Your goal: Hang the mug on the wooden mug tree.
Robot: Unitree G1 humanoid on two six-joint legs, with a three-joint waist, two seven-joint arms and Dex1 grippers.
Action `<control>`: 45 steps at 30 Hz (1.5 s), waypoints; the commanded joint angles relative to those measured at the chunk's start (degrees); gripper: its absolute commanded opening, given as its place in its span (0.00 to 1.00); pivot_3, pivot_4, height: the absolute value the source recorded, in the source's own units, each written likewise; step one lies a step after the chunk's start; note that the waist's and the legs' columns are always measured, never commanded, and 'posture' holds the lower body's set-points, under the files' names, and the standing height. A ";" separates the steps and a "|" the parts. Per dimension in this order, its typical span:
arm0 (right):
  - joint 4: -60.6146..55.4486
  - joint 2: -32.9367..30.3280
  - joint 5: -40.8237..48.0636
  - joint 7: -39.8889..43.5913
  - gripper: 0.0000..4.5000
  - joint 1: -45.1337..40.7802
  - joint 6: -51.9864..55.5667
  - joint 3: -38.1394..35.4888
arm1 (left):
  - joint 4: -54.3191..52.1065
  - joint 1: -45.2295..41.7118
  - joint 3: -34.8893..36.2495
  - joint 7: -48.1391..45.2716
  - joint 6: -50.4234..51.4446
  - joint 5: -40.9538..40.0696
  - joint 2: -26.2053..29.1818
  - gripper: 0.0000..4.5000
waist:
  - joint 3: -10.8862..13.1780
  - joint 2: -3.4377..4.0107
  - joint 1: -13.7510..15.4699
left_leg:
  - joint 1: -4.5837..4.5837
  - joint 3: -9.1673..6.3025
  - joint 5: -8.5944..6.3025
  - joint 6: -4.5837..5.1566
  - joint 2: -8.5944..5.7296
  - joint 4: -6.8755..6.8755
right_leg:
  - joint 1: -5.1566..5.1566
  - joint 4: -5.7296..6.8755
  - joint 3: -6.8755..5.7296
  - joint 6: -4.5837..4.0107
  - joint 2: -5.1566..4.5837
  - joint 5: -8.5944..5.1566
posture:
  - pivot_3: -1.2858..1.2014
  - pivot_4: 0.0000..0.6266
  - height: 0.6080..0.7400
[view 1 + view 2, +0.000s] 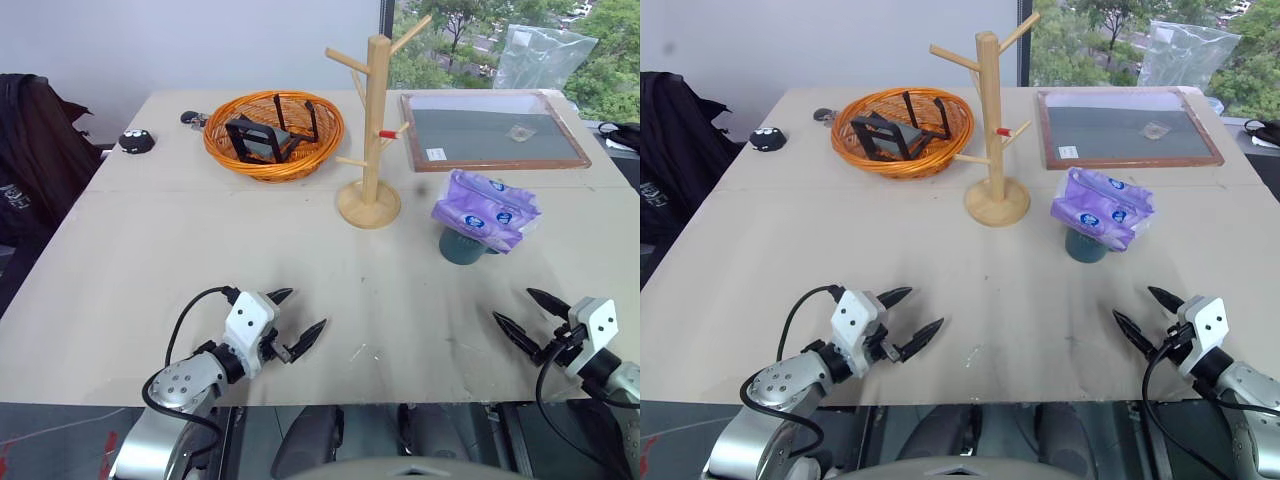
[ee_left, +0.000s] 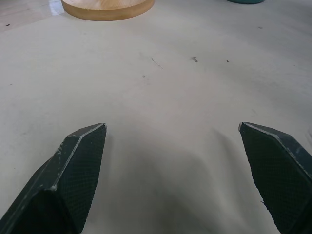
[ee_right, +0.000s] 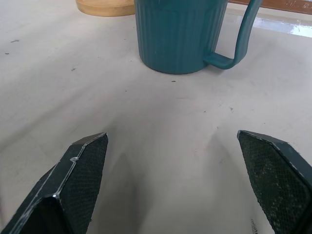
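Note:
The teal mug (image 1: 460,248) stands upright on the table to the right of the tree, its mouth covered by a purple plastic packet (image 1: 487,210). In the right wrist view the mug (image 3: 180,36) is straight ahead, its handle (image 3: 240,41) turned sideways. The wooden mug tree (image 1: 375,120) stands mid-table on its round base (image 2: 107,6). My right gripper (image 1: 512,304) hovers open near the table's front right, short of the mug. My left gripper (image 1: 308,308) is open at the front left over bare table. Both are empty.
An orange wicker basket (image 1: 270,168) holding black items sits at the back, left of the tree. A wood-framed dark board (image 1: 490,130) lies at the back right, with a clear plastic bag (image 1: 545,55) behind it. A small black object (image 1: 136,141) rests at the far left.

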 commanded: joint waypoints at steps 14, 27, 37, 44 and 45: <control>-4.34 -0.26 0.39 -1.14 0.95 1.97 0.79 -1.76 | 0.60 -1.77 -0.77 -3.17 -1.38 -0.25 0.49 1.00 | 0.00 0.01 0.48 | 0.00 0.00 0.00 0.00 0.00 0.00 | 0.00 0.00 0.00 0.00 0.00 0.00 | 0.52 0.24 1.00; -8.96 -4.14 0.81 -1.73 0.95 3.36 1.50 -6.60 | 0.89 -4.13 -0.05 -4.69 -1.31 -1.24 1.07 1.00 | 0.08 0.14 0.77 | -0.02 0.01 0.00 0.00 -0.01 0.01 | 0.00 0.00 0.00 0.01 0.00 0.00 | 0.52 0.24 1.00; -28.46 -20.07 12.95 -4.02 0.95 -5.54 20.74 -14.30 | -1.55 -16.34 0.68 -12.42 6.40 -13.70 4.67 1.00 | 0.17 0.04 0.68 | -0.05 0.00 0.01 0.01 0.07 0.06 | 0.01 -0.01 -0.06 0.16 0.11 0.09 | 0.52 0.24 1.00; -26.09 -20.38 5.42 -8.01 0.95 -22.66 23.22 -0.42 | -4.23 -27.94 1.18 -13.95 15.05 -22.18 7.38 1.00 | 0.35 -0.24 0.77 | -0.15 -0.05 0.02 -0.01 0.04 0.11 | 0.00 -0.08 -0.13 0.18 0.09 0.11 | 0.52 0.24 1.00; -24.77 -20.32 3.57 -7.75 0.95 -23.66 22.62 1.21 | -4.55 -29.14 1.44 -13.72 16.14 -23.16 7.71 1.00 | 0.35 -0.24 0.81 | -0.18 -0.09 0.06 -0.09 0.02 0.11 | -0.01 -0.11 -0.16 0.18 0.08 0.11 | 0.52 0.24 1.00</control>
